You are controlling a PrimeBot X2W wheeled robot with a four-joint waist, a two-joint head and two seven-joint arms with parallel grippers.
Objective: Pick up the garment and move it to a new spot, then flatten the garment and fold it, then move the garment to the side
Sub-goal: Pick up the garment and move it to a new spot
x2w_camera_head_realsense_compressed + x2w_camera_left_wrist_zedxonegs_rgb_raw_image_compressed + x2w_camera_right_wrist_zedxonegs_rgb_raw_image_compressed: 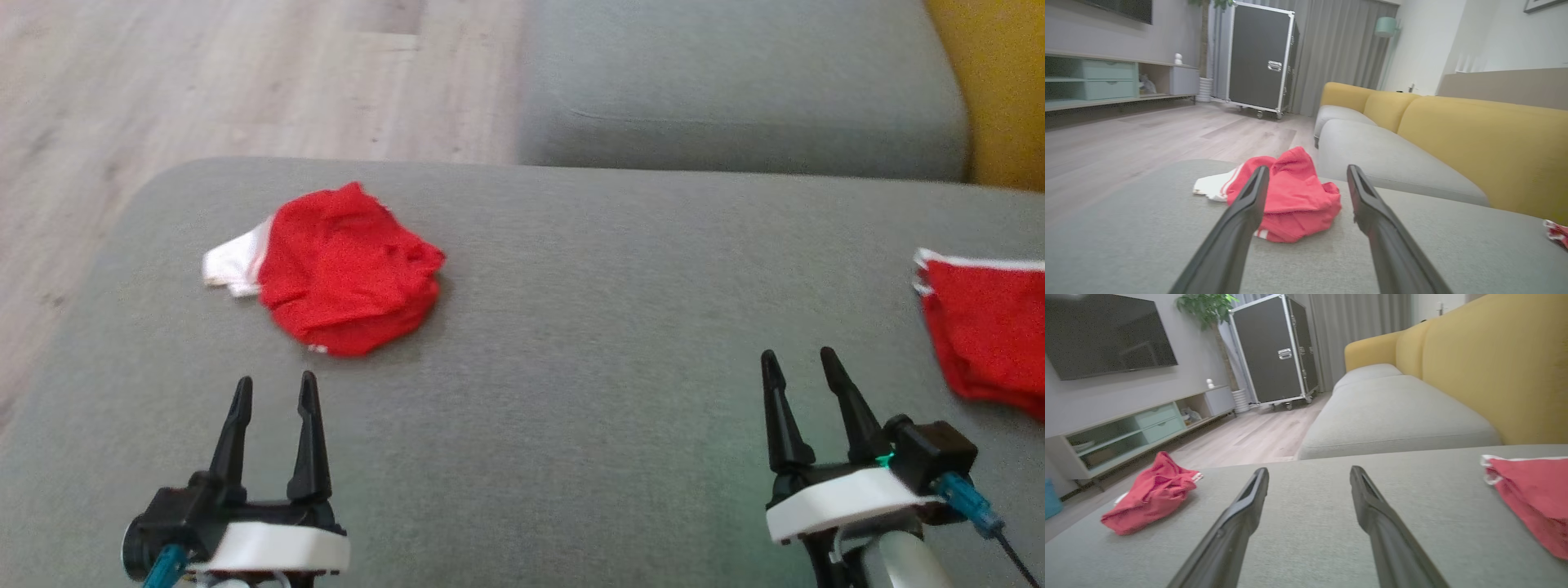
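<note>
A crumpled red garment [347, 269] with a white part at its left lies on the grey cushion [571, 327], left of centre. In the left wrist view the garment [1294, 196] sits just beyond the fingertips. My left gripper [273, 388] stands open a short way in front of it, apart from it, with nothing between its fingers. My right gripper [800, 361] is open and empty at the lower right. From the right wrist the garment [1153, 492] lies far to the left of that gripper [1308, 471].
A folded red cloth [992, 327] with white trim lies at the cushion's right edge, close to the right gripper. Behind are a second grey seat [735, 82], a yellow backrest [1004, 90] and wooden floor [204, 82] at the left.
</note>
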